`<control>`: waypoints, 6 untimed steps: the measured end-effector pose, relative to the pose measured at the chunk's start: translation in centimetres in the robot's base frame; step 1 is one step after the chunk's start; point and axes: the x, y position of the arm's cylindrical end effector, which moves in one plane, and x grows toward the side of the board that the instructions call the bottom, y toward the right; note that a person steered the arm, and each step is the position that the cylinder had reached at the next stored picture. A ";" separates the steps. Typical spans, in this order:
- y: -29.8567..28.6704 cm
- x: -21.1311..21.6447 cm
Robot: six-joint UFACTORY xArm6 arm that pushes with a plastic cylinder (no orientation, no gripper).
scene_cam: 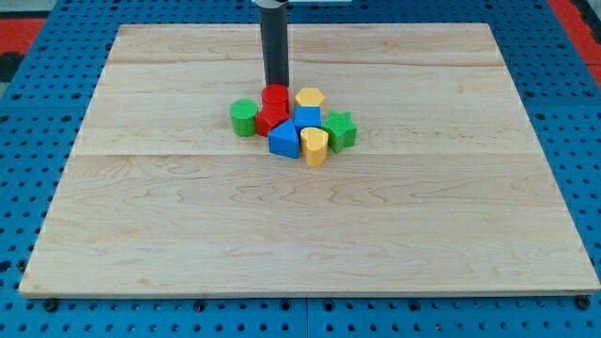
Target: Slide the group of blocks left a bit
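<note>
1. My tip [276, 85] touches the red cylinder [274, 96] from the view's top; it has no fingers.
2. Below it on the table [188, 235] cluster the green cylinder [244, 117], yellow hexagon [309, 98], blue blocks [285, 140], yellow heart [315, 145] and green star [340, 130].

My tip [276, 85] ends right behind the red cylinder [274, 95], so whether they touch cannot be told; the rod's upper part is cut off by the view's top; the blue cube [307, 118] sits half hidden behind the blue block [284, 141] and yellow block [315, 146].
</note>
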 end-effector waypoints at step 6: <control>8.3 6.8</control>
